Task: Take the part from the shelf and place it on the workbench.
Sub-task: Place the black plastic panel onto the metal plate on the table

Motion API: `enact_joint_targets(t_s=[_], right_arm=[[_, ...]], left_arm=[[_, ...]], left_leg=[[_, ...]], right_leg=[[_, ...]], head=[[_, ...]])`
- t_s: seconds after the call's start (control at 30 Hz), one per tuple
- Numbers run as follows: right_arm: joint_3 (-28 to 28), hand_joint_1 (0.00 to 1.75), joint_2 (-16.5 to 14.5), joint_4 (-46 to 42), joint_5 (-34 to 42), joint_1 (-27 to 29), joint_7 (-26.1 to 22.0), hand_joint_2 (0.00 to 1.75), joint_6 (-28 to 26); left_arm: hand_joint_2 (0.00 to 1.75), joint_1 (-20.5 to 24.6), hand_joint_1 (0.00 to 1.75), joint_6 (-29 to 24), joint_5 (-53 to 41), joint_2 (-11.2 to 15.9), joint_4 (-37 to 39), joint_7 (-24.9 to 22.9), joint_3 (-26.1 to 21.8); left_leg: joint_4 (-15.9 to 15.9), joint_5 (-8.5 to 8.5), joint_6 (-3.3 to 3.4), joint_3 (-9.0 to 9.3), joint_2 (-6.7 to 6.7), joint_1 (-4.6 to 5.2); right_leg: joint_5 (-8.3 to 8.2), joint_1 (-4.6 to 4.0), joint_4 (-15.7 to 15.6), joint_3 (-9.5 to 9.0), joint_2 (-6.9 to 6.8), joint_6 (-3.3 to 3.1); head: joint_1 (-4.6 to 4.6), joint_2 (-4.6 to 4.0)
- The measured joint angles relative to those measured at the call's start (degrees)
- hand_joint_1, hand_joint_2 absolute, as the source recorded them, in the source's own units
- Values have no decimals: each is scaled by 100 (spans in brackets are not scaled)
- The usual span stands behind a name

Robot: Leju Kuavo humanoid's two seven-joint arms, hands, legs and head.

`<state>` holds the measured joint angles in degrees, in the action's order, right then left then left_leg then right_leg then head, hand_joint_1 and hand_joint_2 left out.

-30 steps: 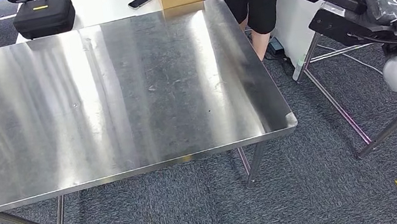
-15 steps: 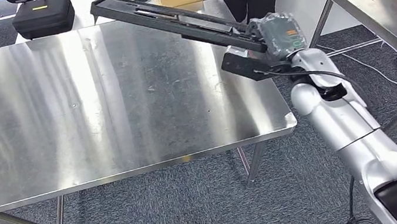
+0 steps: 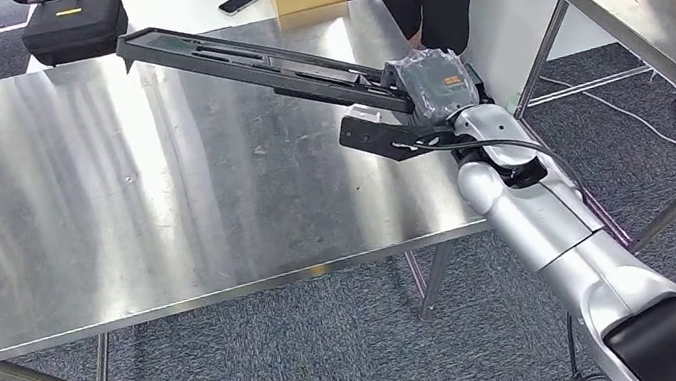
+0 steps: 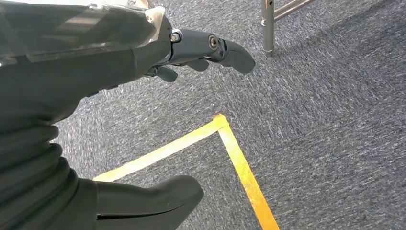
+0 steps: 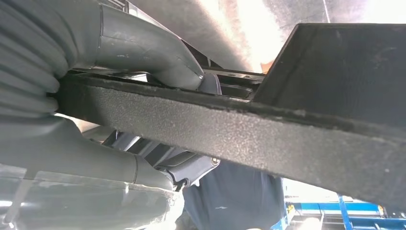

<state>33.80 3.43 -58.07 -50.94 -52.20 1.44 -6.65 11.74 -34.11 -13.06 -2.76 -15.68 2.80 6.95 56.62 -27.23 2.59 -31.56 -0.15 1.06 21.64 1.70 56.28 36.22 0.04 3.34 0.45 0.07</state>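
Part: long black part (image 3: 254, 59) held up off the workbench (image 3: 165, 206), slanting from its right edge toward the far left corner
Right hand (image 3: 435, 85): clamped on the part's near end — thumb (image 5: 158, 57) pressed on the rail
Left hand (image 4: 201, 50): hangs over the carpet, fingers loosely curled, holding nothing
Doing it well: lower it level — far tip first could scrape, I'd say; let go once it lies flat
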Motion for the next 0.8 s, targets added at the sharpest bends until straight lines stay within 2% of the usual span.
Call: enact_joint_targets(t_s=[0.27, 0.37, 0.4, 0.43, 0.5, 0.53, 0.57, 0.6, 0.63, 0.67, 0.73, 0.77, 0.8], right_arm=[[-1, 175, -5, 2, -80, 60, -43, 175, 91], [-4, 175, -14, -4, -83, 62, -43, 175, 92], [-7, 175, -15, -8, -85, 58, -44, 175, 94], [-10, 175, -14, -10, -90, 56, -46, 175, 101], [-12, 175, -8, -11, -115, 67, -57, 175, 137], [-12, 175, -1, -11, -134, 86, -62, 175, 162], [-13, 175, 9, -12, -153, 109, -66, 175, 186], [-15, 175, 23, -16, -170, 129, -69, 175, 209], [-21, 175, 40, -27, -184, 141, -73, 175, 223], [-31, 175, 59, -43, -196, 143, -75, 175, 238], [-51, 175, 96, -80, -220, 129, -78, 175, 273], [-59, 175, 112, -95, -231, 128, -79, 175, 288], [-64, 175, 133, -106, -242, 130, -79, 175, 299]], left_arm=[[175, -9, 0, -8, -73, 13, 1, -79, -2], [175, -11, 0, -10, -75, 14, 0, -78, -2], [175, -10, 0, -14, -77, 13, -1, -78, -2], [175, -11, 0, -20, -79, 12, -1, -77, -3], [175, -15, 0, -33, -82, 9, -1, -77, -4], [175, -20, 0, -40, -84, 5, -1, -76, -5], [175, -28, 0, -50, -88, 1, -1, -73, -6], [175, -39, 0, -62, -96, -3, -1, -68, -7], [175, -51, 0, -73, -105, -6, -1, -61, -9], [175, -64, 0, -81, -115, -9, -1, -55, -12], [175, -79, 0, -85, -130, -19, -1, -51, -26], [175, -84, 0, -85, -136, -22, -1, -51, -32], [175, -84, 0, -85, -142, -27, -1, -52, -36]], left_leg=[[67, -27, 46, -33, 0, 12], [39, -7, 102, -4, 6, -18], [14, 6, 128, 19, 14, -40], [-8, 17, 153, 42, 23, -61], [-13, 8, 179, 56, 35, -67], [-11, -1, 184, 63, 34, -63], [-10, -14, 183, 76, 28, -59], [-8, -31, 176, 98, 18, -57], [-7, -57, 164, 128, 8, -57], [-6, -89, 146, 161, -1, -58], [-1, -157, 92, 193, -2, -44], [0, -184, 61, 197, 2, -39], [-3, -204, 29, 198, 9, -41]], right_leg=[[-17, 13, -4, -5, 0, 30], [-8, 6, 3, 11, -1, 72], [46, 1, 112, 69, -1, 70], [152, -3, 363, 196, -2, 54], [443, -7, 1182, 603, -1, 6], [551, -8, 1561, 802, -1, 2], [580, -8, 1748, 909, -1, 16], [514, -8, 1689, 896, -2, 43], [366, -8, 1388, 762, -3, 74], [176, -16, 935, 552, -10, 94], [-47, -64, 215, 186, -28, 52], [-66, -93, 60, 104, -32, 9], [-30, -120, 43, 80, -29, -38]], head=[[-1, 0], [3, 0], [12, 0], [23, 0], [39, 0], [39, 0], [39, 0], [40, 0], [41, 0], [43, 0], [34, 0], [30, 0], [25, 0]])
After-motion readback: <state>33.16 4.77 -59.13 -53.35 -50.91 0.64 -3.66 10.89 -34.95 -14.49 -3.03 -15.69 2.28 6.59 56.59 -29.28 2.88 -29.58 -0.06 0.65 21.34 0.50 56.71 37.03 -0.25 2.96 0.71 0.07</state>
